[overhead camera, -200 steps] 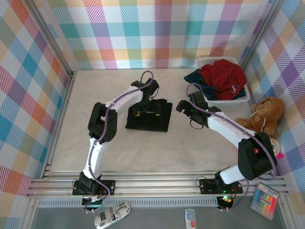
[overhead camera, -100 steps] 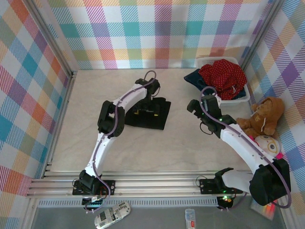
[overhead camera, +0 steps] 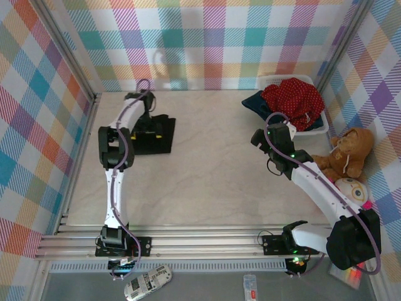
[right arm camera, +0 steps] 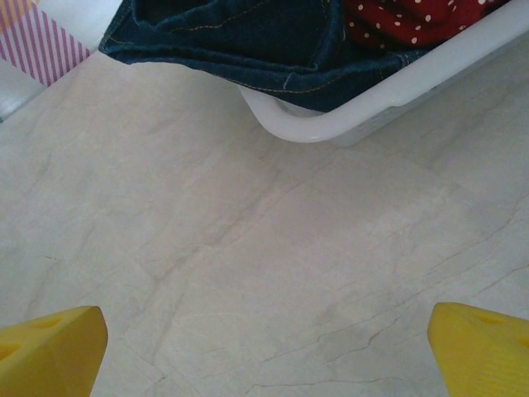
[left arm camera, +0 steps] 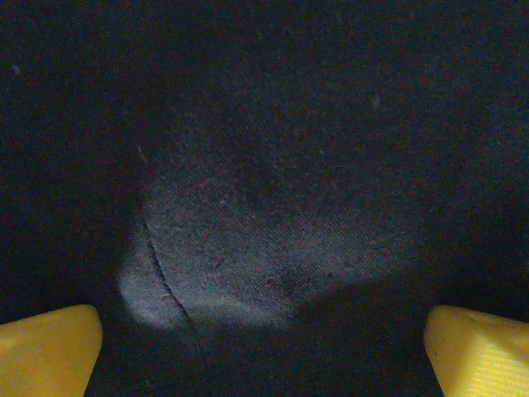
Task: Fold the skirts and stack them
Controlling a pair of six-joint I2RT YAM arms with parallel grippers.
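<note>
Plain black cloth skirt (overhead camera: 164, 142), folded, lies flat at the far left of the pale marbled desk (overhead camera: 207, 175).
It is nearly square, its edges running along the desk's. The left gripper (overhead camera: 146, 130) stands wide apart above it; its wrist view shows twill weave and a crease. The right gripper (right arm camera: 264, 347), also apart, faces a dark blue denim skirt (right arm camera: 231, 37) spilling from a white plastic basket (right arm camera: 355, 116).

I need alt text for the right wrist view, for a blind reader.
A white basket holding a blue denim skirt and a red dotted skirt sits on a pale table; the open right gripper shows yellow fingertips in the bottom corners.
</note>
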